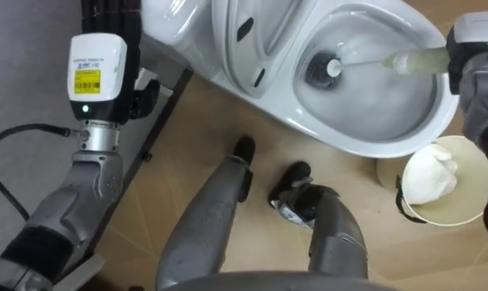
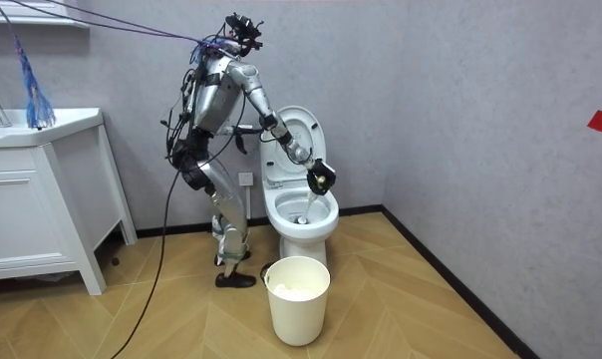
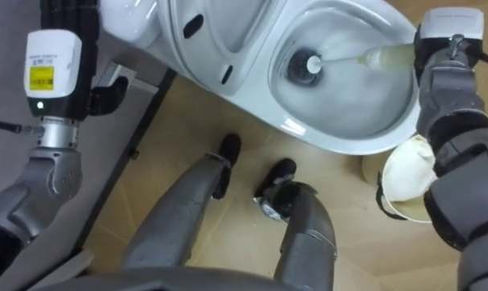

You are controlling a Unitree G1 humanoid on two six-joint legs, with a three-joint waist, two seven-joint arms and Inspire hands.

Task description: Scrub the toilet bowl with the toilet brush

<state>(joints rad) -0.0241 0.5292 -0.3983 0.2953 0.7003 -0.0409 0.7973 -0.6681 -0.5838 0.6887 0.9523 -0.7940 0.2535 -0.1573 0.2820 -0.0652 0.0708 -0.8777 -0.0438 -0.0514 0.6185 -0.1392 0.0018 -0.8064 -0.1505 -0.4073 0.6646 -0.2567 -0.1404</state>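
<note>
A humanoid robot stands bent over a white toilet [image 2: 301,214] in a grey-walled bathroom, feet planted on the wood-pattern floor [image 1: 204,137] just before the bowl. Its right hand [image 3: 444,61] is closed round the pale handle of a toilet brush [image 1: 414,61], with the shaft running out from under the hand and across the bowl's rim [image 1: 373,147]. The bristle head [image 1: 334,69] sits deep in the bowl, at the dark drain opening. The seat and lid [image 1: 256,36] stand raised against the tank.

The left hand [image 1: 107,16] is held up beside the tank, away from the work and cut off by the upper edge of the eye views. Whether it is spread or closed cannot be told.

A cream waste bin [image 2: 299,304] stands on the floor just beside the bowl, under the right forearm, with something white and crumpled [image 1: 430,174] inside it. A white vanity cabinet [image 2: 32,214] stands well apart, at the room view's left.

The scrubbing itself appears to be the step in hand, with the brush working the bottom of the bowl. The next move likely calls for drawing the head up and round the inner wall under the rim. That means a firm hold on the handle and a wrist sweep that stays clear of the bin.
</note>
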